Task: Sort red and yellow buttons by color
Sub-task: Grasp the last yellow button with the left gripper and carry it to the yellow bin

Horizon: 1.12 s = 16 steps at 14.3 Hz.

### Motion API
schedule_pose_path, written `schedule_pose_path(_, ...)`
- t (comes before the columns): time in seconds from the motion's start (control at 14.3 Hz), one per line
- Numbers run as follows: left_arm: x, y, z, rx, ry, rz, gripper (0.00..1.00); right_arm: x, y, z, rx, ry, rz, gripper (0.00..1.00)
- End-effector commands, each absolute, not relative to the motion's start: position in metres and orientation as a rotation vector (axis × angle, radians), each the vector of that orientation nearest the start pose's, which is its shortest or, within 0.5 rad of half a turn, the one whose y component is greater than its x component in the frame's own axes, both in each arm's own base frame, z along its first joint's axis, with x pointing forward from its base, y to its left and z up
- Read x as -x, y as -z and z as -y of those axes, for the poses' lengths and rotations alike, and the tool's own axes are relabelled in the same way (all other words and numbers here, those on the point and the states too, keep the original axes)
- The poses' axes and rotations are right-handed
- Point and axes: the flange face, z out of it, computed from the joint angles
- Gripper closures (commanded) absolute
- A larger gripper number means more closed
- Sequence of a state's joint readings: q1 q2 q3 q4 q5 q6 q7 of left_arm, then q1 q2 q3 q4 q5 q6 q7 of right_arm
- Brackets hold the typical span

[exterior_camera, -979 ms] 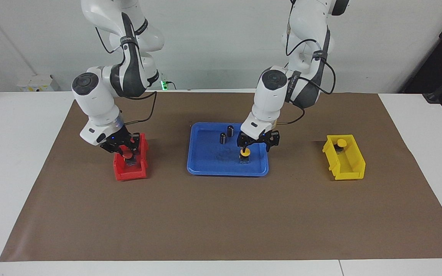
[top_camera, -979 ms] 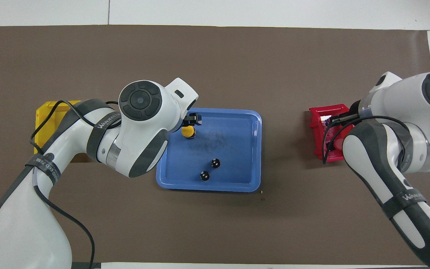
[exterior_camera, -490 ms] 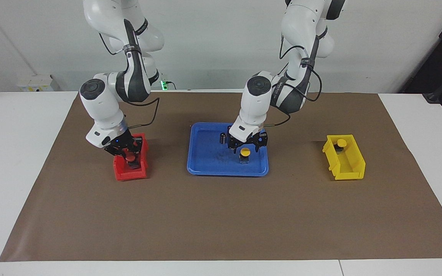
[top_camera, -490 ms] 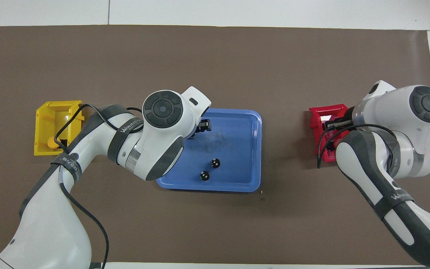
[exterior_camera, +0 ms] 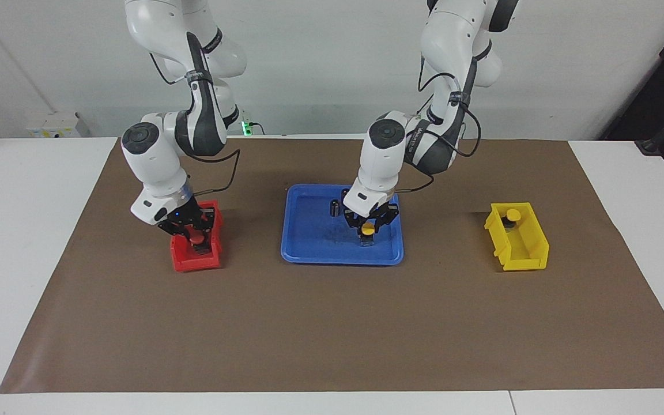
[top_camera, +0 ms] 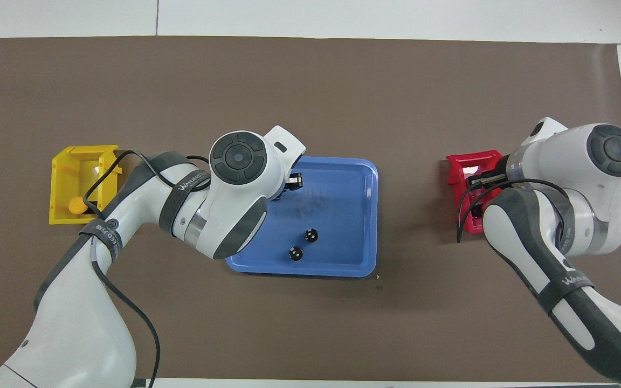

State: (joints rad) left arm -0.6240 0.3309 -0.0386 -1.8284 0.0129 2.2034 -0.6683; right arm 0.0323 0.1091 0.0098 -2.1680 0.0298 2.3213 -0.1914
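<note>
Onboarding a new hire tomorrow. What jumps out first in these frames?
The blue tray mid-table, where the left gripper is down around a yellow button beside two black cylinders. Then the colour-matched bins: the red bin at the right arm's end, with the right gripper over it at a red button, and the yellow bin at the left arm's end, already holding a second yellow button.

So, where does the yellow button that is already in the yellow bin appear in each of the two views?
Facing view: the yellow button sits at the end of the yellow bin nearer the robots, at the picture's right.
Overhead view: the same button shows at the picture's left, in the bin's lower end, partly crossed by the left arm's cable.
Shared landmark: the blue tray at the middle of the mat.
</note>
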Motion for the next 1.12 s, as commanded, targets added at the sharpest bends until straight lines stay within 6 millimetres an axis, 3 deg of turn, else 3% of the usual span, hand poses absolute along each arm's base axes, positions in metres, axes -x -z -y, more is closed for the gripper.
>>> schedule_pose_path(0.0,-0.514,-0.369,0.388,3.156,0.085,0.045,0.99,-0.555,-0.352,-0.017,3.085,0.068,0.388,0.44)
schedule_pose_path(0.14,-0.528,-0.409,0.382,3.146,0.072,0.066,0.99,-0.560,-0.363,-0.016,3.080,0.043,0.409,0.43)
schedule_pose_path(0.35,-0.553,-0.457,0.328,3.119,0.010,0.004,0.99,-0.571,-0.398,-0.014,3.078,-0.012,0.415,0.38)
schedule_pose_path(0.49,-0.568,-0.479,0.272,3.107,-0.031,-0.072,0.99,-0.570,-0.428,-0.014,3.076,-0.053,0.423,0.27)
schedule_pose_path(0.7,-0.599,-0.500,0.156,3.168,-0.070,-0.184,0.99,-0.566,-0.490,-0.009,3.072,-0.095,0.410,0.00)
schedule_pose_path(0.77,-0.607,-0.501,0.117,3.177,-0.071,-0.221,0.99,-0.567,-0.516,-0.004,3.071,-0.118,0.392,0.00)
schedule_pose_path(0.98,-0.615,-0.496,0.037,3.181,-0.070,-0.289,0.99,-0.562,-0.563,0.020,3.074,-0.143,0.330,0.00)
schedule_pose_path(1.05,-0.611,-0.488,0.019,3.182,-0.077,-0.304,0.99,-0.558,-0.577,0.031,3.075,-0.144,0.298,0.00)
